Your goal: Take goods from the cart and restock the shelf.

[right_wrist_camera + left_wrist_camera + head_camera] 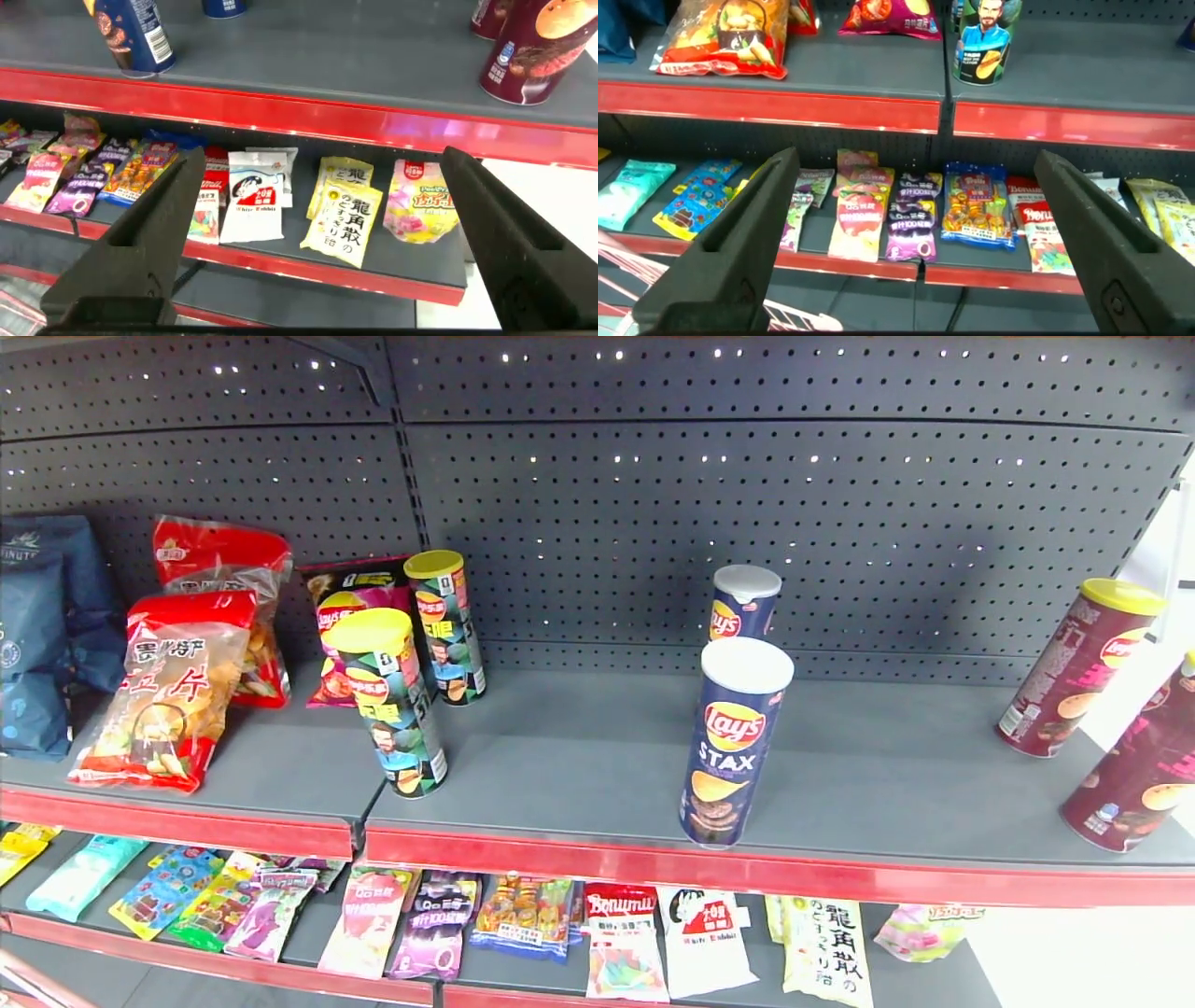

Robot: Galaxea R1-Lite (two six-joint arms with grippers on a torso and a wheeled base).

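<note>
A: Two red snack bags [177,700] on the left of the upper shelf [579,756]; next, two yellow-lid cans [397,719]; then?
B: Two blue cans [733,747] mid-shelf; two dark red cans [1074,663] at the right end.
A: Grippers?
B: Left gripper [915,154] spread wide, holding nothing; right gripper [322,149] likewise; both facing small packets [910,215] on the lower shelf [831,264].

Grey shelf [579,747]: chip cans [733,742], snack bags [173,700] atop.
</note>
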